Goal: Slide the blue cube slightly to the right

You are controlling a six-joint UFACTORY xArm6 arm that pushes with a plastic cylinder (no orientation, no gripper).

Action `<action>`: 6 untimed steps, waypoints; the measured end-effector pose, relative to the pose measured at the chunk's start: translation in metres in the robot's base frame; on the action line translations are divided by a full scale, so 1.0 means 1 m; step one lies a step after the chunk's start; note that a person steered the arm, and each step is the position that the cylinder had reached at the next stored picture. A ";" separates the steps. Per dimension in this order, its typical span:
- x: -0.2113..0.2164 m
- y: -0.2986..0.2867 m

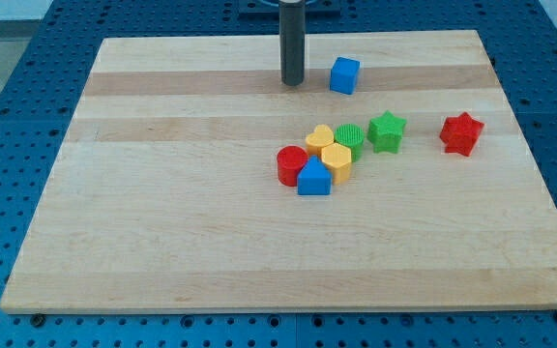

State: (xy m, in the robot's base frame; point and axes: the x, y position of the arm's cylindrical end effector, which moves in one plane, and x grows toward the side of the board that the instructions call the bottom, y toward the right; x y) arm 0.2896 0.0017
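The blue cube (344, 74) sits near the view's top, just right of centre, on the wooden board (162, 213). My tip (292, 83) rests on the board to the cube's left, with a small gap between them. The dark rod stands upright above it.
A cluster lies mid-board: a red cylinder (290, 165), a blue house-shaped block (313, 179), a yellow heart (320, 139), a yellow hexagon (337, 161) and a green round block (349, 139). A green star (387, 131) and a red star (461, 133) lie further right.
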 end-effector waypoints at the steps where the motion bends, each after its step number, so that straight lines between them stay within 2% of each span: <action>1: 0.000 0.000; 3: -0.001 0.009; 6: -0.001 0.088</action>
